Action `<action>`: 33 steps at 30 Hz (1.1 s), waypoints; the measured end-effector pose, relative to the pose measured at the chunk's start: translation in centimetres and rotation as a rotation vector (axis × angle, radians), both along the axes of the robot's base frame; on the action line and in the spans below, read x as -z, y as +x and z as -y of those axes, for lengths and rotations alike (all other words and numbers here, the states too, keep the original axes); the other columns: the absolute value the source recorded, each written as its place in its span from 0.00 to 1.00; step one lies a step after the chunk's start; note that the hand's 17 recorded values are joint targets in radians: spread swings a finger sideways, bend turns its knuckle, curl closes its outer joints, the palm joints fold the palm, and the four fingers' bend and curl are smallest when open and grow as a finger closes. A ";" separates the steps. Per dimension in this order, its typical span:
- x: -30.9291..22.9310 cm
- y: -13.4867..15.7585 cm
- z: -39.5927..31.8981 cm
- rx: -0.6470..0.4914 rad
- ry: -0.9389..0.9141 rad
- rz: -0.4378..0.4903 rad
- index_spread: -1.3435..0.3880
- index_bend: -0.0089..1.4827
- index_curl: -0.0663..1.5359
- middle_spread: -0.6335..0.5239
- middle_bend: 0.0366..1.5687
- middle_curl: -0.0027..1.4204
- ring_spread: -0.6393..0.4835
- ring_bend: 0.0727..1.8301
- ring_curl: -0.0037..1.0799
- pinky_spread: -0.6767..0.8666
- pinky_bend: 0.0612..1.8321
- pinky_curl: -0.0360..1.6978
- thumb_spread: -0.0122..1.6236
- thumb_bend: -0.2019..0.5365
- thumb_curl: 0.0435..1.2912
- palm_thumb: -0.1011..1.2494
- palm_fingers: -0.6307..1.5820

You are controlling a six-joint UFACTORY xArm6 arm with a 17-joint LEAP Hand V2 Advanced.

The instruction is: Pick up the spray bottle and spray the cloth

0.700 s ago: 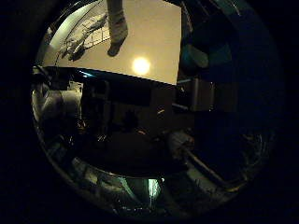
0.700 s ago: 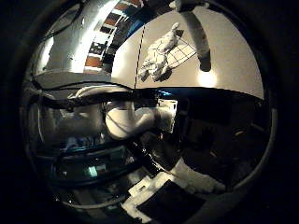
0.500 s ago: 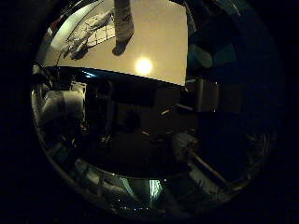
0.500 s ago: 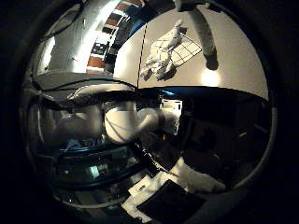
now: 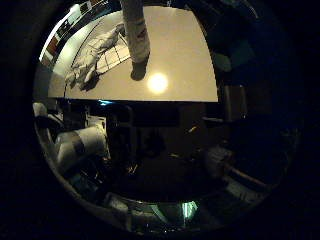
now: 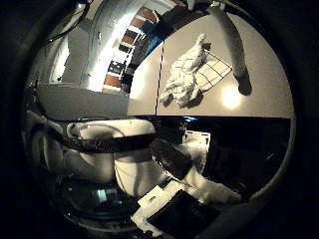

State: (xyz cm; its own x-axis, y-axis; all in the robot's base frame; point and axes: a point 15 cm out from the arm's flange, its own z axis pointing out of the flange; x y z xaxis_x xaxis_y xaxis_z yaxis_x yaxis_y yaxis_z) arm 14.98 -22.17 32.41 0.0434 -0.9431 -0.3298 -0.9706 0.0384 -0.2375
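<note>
Dim views; glare spot on table [image 5: 190, 60]; edges warped, lower half perhaps unreadable.

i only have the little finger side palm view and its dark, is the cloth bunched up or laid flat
Observer: Both. The thumb side view shows the cloth heaped at one end, with a checked part spread flat toward the spray bottle.
Operator: are they touching
Observer: The flat corner reaches right up beside the upright bottle, but I cannot tell whether it touches.
Operator: anything else near the cloth
Observer: Only a seam across the table, running just past the heaped end.
</note>
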 end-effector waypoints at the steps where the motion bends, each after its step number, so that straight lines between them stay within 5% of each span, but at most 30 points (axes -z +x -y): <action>1: -0.1 0.5 -0.1 0.012 0.010 0.019 0.64 0.11 0.21 0.62 0.13 0.25 0.75 0.18 0.23 0.70 0.15 0.20 0.69 0.24 0.20 0.41 0.39; 13: 3.4 3.6 -3.8 0.188 0.257 0.162 0.67 0.11 0.21 0.64 0.15 0.25 0.75 0.23 0.24 0.70 0.16 0.19 0.68 0.24 0.20 0.44 0.40; 33: 5.1 4.9 -3.1 0.379 0.382 0.292 0.70 0.14 0.24 0.65 0.16 0.26 0.74 0.24 0.23 0.71 0.16 0.18 0.68 0.25 0.21 0.47 0.42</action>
